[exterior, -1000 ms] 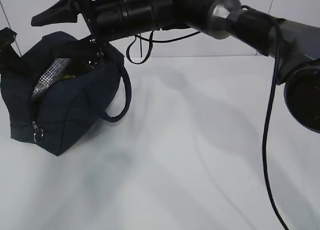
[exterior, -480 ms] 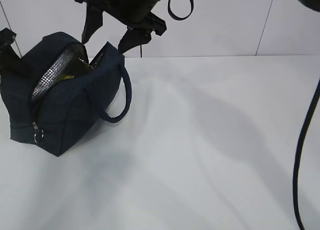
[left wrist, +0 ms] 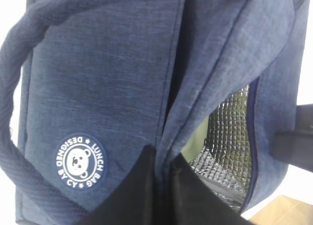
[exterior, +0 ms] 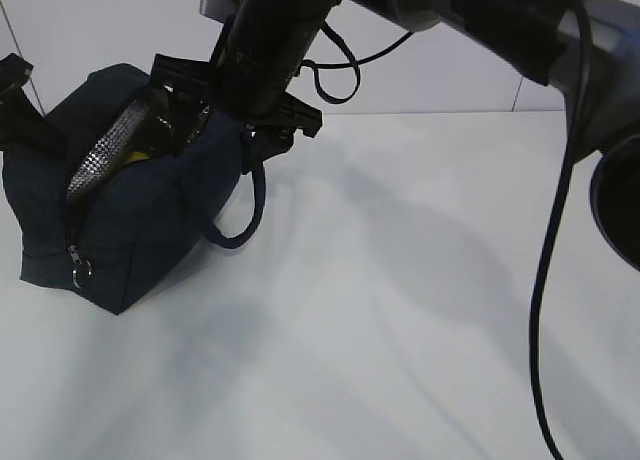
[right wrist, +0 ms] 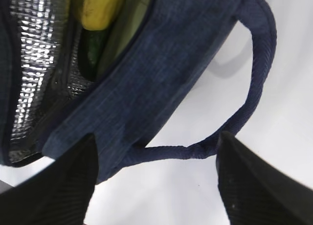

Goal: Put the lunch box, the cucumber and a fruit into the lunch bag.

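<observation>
So since half a second back, the right arm has dropped down from above the bag and now sits low over its open top, with the right gripper (right wrist: 154,181) spread wide and holding nothing; in the right wrist view its two black fingers (right wrist: 63,186) straddle the near side of the lunch bag (exterior: 140,230) and one loop handle (right wrist: 244,88). The bag itself hasn't budged, sitting at the left end of the white table (exterior: 400,330) with its zipper pull (exterior: 78,273) hanging at the front corner. Inside, against the silver lining (right wrist: 34,54), you can see the yellow fruit (right wrist: 100,7) resting on the dark green cucumber (right wrist: 93,49), next to the pale green lid of the lunch box (right wrist: 129,29). The left gripper (left wrist: 164,186) is pinched tight on the fabric edge of the bag's opening, right beside the round bear logo (left wrist: 80,162).
</observation>
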`<state>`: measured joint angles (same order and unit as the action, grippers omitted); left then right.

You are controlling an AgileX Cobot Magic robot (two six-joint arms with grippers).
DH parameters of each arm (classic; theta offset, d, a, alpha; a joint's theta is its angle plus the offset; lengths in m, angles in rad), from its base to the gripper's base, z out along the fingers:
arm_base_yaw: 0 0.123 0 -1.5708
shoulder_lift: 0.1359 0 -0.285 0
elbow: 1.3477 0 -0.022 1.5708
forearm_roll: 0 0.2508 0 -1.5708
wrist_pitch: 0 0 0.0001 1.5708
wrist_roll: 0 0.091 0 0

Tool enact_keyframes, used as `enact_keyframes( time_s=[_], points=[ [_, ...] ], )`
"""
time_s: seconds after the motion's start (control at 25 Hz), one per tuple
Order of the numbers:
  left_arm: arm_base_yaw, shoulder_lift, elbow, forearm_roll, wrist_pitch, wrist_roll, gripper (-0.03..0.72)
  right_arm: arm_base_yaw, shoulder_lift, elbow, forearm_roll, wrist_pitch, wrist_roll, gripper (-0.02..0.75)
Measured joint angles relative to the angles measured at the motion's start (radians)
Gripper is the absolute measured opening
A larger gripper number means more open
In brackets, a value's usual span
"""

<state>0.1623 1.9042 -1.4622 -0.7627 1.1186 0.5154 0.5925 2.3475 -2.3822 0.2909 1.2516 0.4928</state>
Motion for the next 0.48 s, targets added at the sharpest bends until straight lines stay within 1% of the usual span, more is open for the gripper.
enact_keyframes(
  time_s=[0.24, 0.48],
  points=[
    [0.0, 0.0, 0.0, -0.02, 0.011, 0.0, -0.004, 0.0, 0.041, 0.0, 0.03, -0.005, 0.024, 0.56],
    [0.0, 0.0, 0.0, -0.026, 0.016, 0.0, -0.004, 0.0, 0.05, 0.0, 0.041, -0.075, 0.03, 0.56]
  ],
)
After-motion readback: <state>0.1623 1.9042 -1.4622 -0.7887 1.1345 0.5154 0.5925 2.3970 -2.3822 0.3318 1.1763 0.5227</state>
